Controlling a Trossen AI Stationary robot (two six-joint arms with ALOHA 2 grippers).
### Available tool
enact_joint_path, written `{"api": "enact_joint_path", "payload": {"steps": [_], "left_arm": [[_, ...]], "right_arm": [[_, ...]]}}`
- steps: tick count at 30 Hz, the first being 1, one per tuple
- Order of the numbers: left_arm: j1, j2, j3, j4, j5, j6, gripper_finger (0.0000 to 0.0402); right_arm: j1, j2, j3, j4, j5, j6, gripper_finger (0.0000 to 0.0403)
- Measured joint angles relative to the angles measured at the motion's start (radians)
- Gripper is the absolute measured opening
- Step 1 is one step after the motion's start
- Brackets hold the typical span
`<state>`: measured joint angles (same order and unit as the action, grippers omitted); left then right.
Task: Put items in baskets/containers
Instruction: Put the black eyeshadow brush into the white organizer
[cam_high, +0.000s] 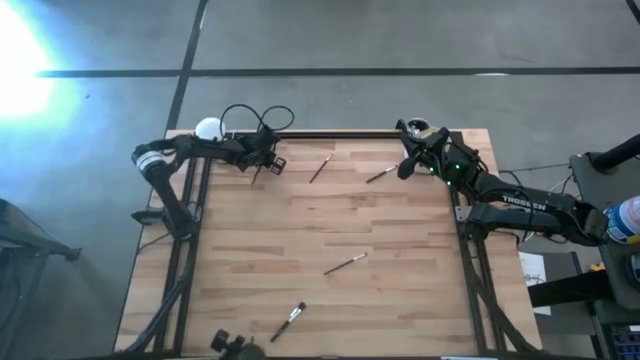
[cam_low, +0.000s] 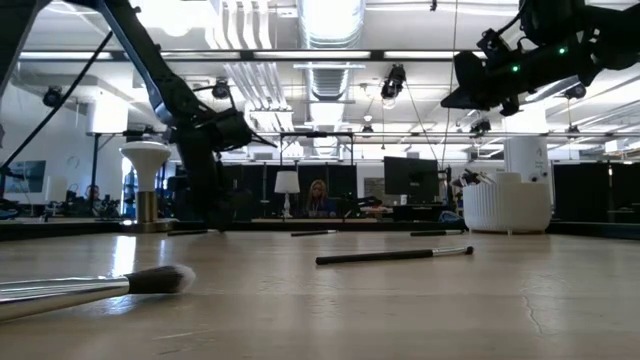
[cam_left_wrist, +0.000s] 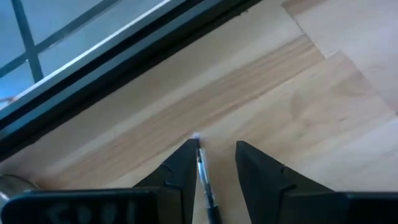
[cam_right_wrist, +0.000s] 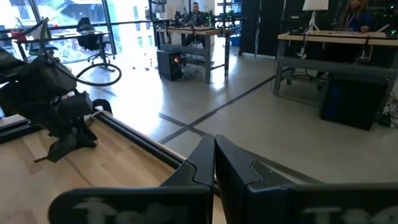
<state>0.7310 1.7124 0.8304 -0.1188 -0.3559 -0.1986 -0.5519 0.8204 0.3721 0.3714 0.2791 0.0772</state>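
Your cup (cam_low: 506, 203), cream-white with brush heads showing above its rim, stands at about 1 o'clock on the wooden surface (cam_high: 320, 240), at the far right corner. Four brushes lie loose: two near the far edge (cam_high: 320, 169) (cam_high: 381, 174), one toward 6 o'clock of centre (cam_high: 345, 264), and a fluffy-headed one (cam_high: 289, 321) at the near edge. Your left tool (cam_left_wrist: 211, 163) is low at about 11 o'clock, fingers apart, with a thin brush (cam_left_wrist: 204, 180) lying between them against one finger (cam_left_wrist: 180, 167). Your right tool (cam_right_wrist: 214, 163) is raised above the cup, fingers pressed together with nothing visible between them. A white disc on a brass stand (cam_low: 146, 186) sits at the far left corner.
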Motion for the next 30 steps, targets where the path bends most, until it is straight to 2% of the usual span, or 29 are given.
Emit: {"api": "enact_joint_path", "payload": {"steps": [16,20,26,30], "left_arm": [[0.014,0.006,-0.013,0.049,0.083,0.009,0.0099],[0.014,0.006,-0.018,0.051,0.096,0.023,0.0077],[0.012,0.006,-0.019,0.056,0.112,0.022,0.001],[0.011,0.004,-0.02,0.059,0.112,0.022,0.0002]], "right_arm": [[0.0,0.0,0.0,0.0,0.0,-0.001,0.0008],[0.0,0.0,0.0,0.0,0.0,0.0,0.0008],[0.0,0.0,0.0,0.0,0.0,0.0,0.0008],[0.0,0.0,0.0,0.0,0.0,0.0,0.0008]]}}
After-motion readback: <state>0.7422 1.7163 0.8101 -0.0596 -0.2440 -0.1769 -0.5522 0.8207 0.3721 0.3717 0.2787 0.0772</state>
